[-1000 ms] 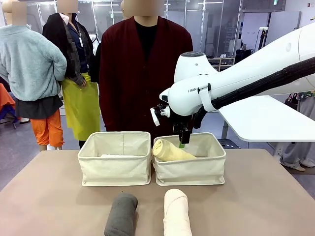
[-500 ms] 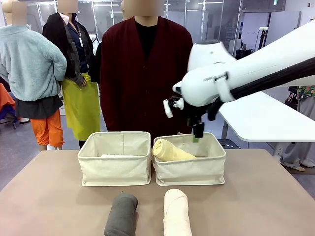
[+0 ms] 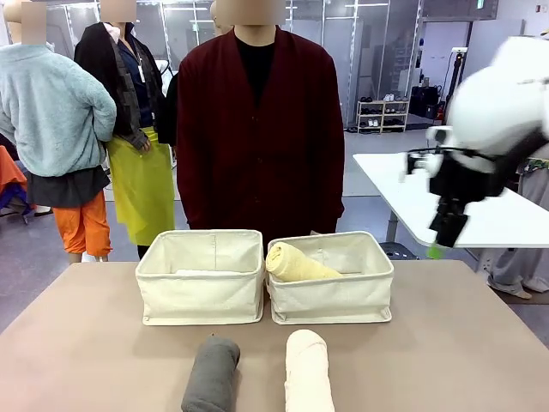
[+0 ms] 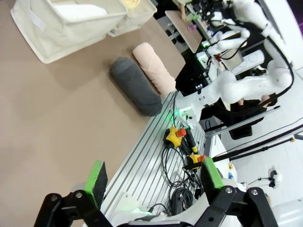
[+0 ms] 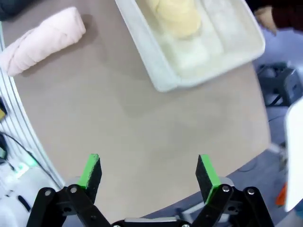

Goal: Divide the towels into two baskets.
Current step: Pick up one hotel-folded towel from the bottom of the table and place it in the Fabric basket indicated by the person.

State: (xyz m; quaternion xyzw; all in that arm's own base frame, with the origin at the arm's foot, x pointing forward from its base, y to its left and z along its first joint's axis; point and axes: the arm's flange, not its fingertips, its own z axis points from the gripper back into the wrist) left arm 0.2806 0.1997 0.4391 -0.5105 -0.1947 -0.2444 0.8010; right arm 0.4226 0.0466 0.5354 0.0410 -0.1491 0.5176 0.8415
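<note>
Front view: yellow terry roll (image 3: 296,264) in canvas basket (image 3: 330,300); left hand (image 4: 154,176), right hand (image 5: 149,171) wide.

You have left basket (image 3: 200,296) and right basket (image 3: 330,300): matching cream canvas, upright, just beside each other on bench (image 3: 446,343). White towel (image 4: 78,12) lies low inside left basket, far ahead of left fingers (image 4: 96,177). Pale yellow towel (image 3: 296,262) sits tilted in right basket, one end up at rim, far ahead of right fingers (image 5: 90,170). Dark grey towel (image 3: 211,378) and cream towel (image 3: 308,373) lie parallel on bench, apart, between left fingers and left basket.
</note>
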